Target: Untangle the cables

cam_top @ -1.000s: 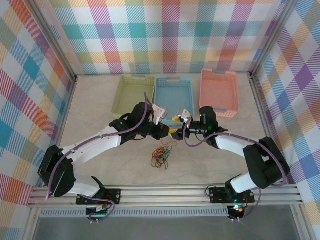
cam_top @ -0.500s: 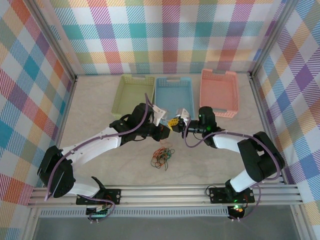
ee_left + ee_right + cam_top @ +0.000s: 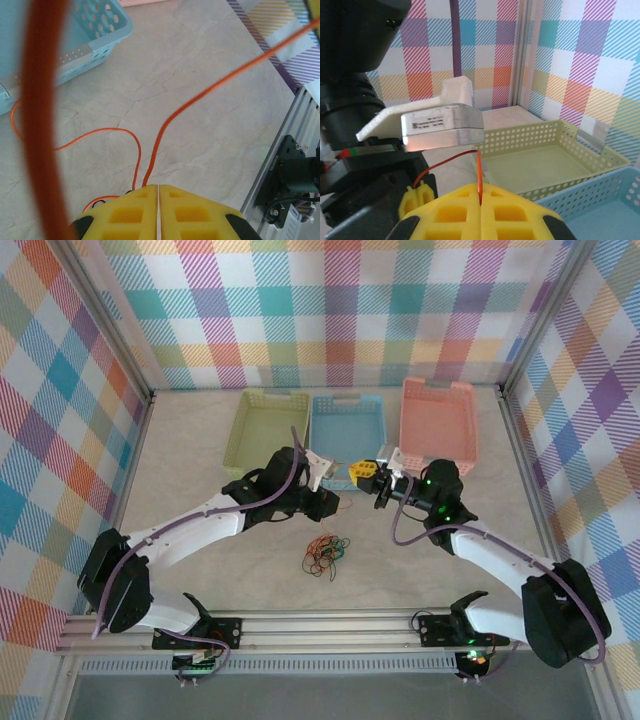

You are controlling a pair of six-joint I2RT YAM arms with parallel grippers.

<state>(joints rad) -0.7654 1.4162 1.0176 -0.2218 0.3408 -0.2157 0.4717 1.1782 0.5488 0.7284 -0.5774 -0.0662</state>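
Hair-thin orange wire [image 3: 225, 80], strung left to right above the marbled table [image 3: 200, 470], pinched between clenched left claw [image 3: 158, 189] and clenched right claw [image 3: 481, 192]. Remaining cables [image 3: 325, 555] heaped in a springy knot just nearward, closer to left claw. Perforated plastic baskets [image 3: 437, 425] farther back.

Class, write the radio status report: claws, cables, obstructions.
Left claw, right claw: both shut on orange cable. Remaining cables tangled on table. Blue basket just beyond claws.
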